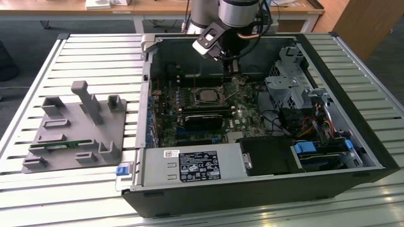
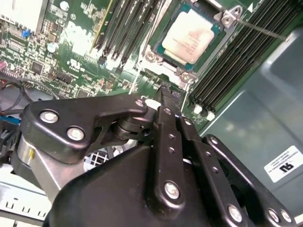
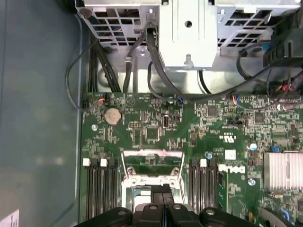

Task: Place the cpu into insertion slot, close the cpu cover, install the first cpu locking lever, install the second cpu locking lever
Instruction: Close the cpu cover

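Slatted worktop (image 1: 94, 52): the cpu (image 2: 189, 35) is seated in the insertion slot (image 2: 154, 56).
Judged light, fragile, best taken by its edges; the gripper (image 2: 165, 90) is pinched narrow, empty.

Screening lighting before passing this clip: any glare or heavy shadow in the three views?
Exterior view: bright glare on the silver slatted table, shadow inside the black computer case. Second wrist view: pale sheen on the square silvery cpu. First wrist view: evenly lit, faint reflection on the blue-grey case wall.

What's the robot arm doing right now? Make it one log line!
gripper: shut, near cpu | cpu: seated in insertion slot | cpu cover: open
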{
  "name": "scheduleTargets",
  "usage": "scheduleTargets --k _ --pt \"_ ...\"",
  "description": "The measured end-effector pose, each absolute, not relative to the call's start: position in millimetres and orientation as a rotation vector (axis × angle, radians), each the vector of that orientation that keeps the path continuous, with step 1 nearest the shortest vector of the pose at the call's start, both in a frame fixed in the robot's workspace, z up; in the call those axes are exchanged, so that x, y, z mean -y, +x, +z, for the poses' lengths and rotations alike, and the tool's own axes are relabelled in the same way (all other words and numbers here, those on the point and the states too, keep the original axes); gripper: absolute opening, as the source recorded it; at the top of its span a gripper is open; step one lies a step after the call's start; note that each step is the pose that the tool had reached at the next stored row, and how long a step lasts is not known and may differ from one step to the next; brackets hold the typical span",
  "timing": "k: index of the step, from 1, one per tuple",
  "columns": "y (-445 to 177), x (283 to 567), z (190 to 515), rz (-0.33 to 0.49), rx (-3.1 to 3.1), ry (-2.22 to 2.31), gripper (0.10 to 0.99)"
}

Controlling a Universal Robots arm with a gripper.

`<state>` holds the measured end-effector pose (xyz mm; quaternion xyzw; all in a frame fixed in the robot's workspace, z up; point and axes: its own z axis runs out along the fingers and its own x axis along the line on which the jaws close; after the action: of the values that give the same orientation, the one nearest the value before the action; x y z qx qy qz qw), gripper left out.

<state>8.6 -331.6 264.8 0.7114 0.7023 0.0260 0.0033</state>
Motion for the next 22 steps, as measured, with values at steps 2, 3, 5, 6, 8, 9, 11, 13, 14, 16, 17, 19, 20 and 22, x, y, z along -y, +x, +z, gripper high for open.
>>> scheduleTargets --k 2,3,5,6,8,9,11,13,14,16,17,19,20,22 --pt "11.6 330.9 264.1 0.082 -2.203 2.23 0.106" --pt "13.3 330.8 263.9 0.082 -2.205 2.227 0.106" --pt "16.1 330.7 263.2 0.082 -2.211 2.222 0.106" --pt "17.3 330.7 262.8 0.082 -2.215 2.217 0.106" --pt "19.6 330.7 262.2 0.081 -2.223 2.209 0.106" --pt "20.9 330.6 261.9 0.081 -2.225 2.208 0.106" --pt "23.2 330.4 261.5 0.081 -2.225 2.208 0.106" --pt "25.8 330.0 261.0 0.081 -2.225 2.208 0.106" --pt "27.0 329.8 260.8 0.081 -2.225 2.208 0.106" --pt "29.5 329.2 260.2 0.081 -2.225 2.208 0.106" --pt "30.9 328.8 260.0 0.081 -2.225 2.208 0.106" --pt "33.6 328.1 259.7 0.081 -2.225 2.208 0.106" --pt "34.8 327.6 259.4 0.081 -2.225 2.208 0.106" --pt "36.5 326.6 258.9 0.08 -2.224 2.207 0.106"
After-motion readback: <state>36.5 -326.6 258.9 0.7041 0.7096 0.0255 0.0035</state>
